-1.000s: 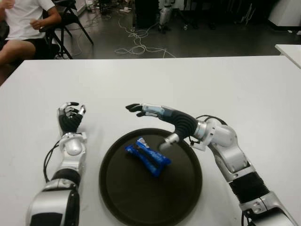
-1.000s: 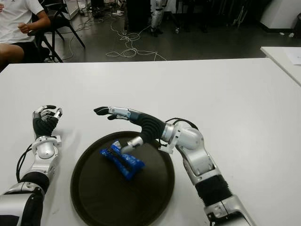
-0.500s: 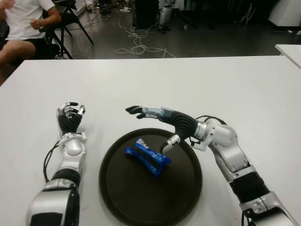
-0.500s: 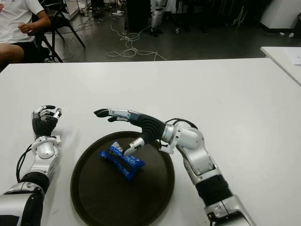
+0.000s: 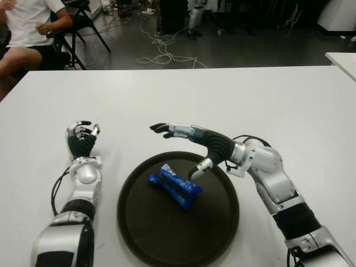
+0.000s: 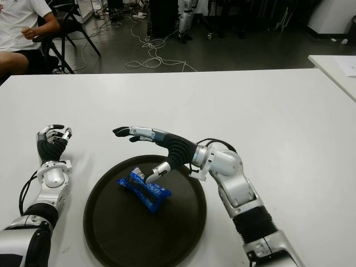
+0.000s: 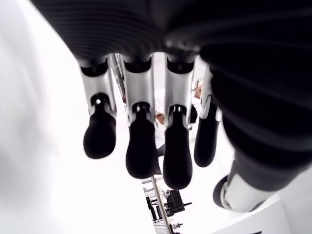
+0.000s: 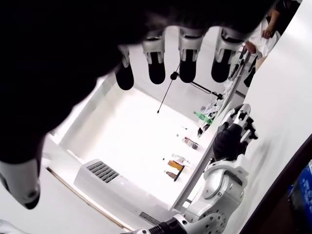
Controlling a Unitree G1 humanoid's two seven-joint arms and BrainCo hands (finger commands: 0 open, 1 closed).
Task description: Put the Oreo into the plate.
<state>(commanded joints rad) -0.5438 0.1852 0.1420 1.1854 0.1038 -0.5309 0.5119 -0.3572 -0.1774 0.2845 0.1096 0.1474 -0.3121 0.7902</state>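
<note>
**Robot hand hovers, empty, above Oreo pack on tray**

Right hand [image 5: 192, 146] of the humanoid reaches out over the far rim of the plate [image 5: 217, 233], a round, dark tray on the white table [image 5: 278, 105]; its fingers are stretched flat and hold nothing, the thumb angled down toward the Oreo [image 5: 175, 185]. Whether the thumb tip touches the wrapper cannot be made out. That packet, blue with a crumpled white end, lies slantwise in the tray's far half. Its lettering is too small to read. Left hand [image 5: 82, 140] shows beside the tray on its left, fingers loosely curled around nothing. At the upper left edge, a seated person [image 5: 25, 30] is cut off by the frame.
</note>
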